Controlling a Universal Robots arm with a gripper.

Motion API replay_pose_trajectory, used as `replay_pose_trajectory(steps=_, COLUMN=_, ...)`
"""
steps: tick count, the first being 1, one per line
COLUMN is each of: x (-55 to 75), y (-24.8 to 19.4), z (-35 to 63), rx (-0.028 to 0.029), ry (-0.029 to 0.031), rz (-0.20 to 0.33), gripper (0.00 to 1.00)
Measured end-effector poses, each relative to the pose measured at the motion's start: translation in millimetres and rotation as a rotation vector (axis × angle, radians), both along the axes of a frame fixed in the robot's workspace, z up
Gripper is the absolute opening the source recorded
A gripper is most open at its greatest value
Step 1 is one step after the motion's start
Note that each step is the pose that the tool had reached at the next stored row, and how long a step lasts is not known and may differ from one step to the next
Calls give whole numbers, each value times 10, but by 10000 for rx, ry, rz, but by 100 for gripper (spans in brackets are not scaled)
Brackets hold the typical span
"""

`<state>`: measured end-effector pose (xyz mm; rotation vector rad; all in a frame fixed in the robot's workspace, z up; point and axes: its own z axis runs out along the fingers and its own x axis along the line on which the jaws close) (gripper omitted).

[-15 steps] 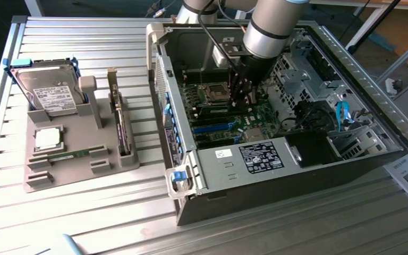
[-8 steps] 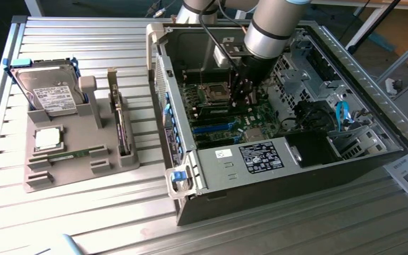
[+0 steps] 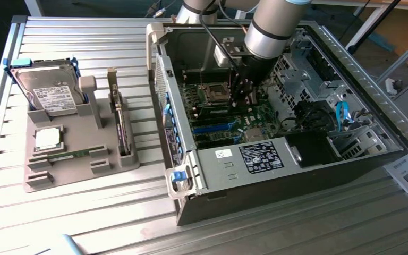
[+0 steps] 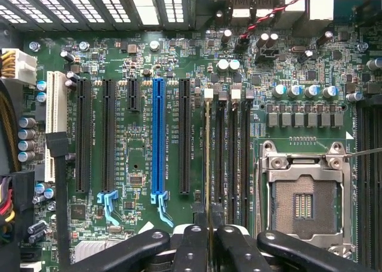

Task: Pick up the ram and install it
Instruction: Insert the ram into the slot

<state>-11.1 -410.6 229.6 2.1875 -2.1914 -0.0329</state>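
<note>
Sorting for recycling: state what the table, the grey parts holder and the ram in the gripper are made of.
Table: metal, probably aluminium; pale, dull sheen, ribbed slats.
Parts holder: seemingly matt grey plastic; blocky shaped pockets, no shine.
Ram, edge-on in the gripper: thin circuit-board laminate, judging by its tan edge; hard to confirm.
</note>
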Motion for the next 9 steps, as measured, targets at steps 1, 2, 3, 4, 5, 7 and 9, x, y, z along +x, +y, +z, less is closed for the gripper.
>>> replay_pose_trajectory(steps=1, x=0, y=0, z=-1, rx=1, ry=-1, rz=-20, gripper=13)
replay_pose_trajectory(steps=2, x=0, y=0, z=-1, rx=1, ry=0, rz=-42, gripper=13)
replay_pose_trajectory(steps=3, x=0, y=0, z=-2, rx=1, ry=0, rz=-47, gripper=13)
replay_pose_trajectory(steps=4, x=0, y=0, z=-2, rx=1, ry=0, rz=-48, gripper=13)
replay_pose_trajectory(steps=5, x=0, y=0, z=-6, rx=2, ry=0, rz=-48, gripper=13)
replay_pose_trajectory(steps=7, x=0, y=0, z=-18, rx=0, ry=1, rz=-66, gripper=13)
replay_pose_trajectory(steps=9, x=0, y=0, z=-21, rx=-1, ry=1, rz=-71, gripper=13)
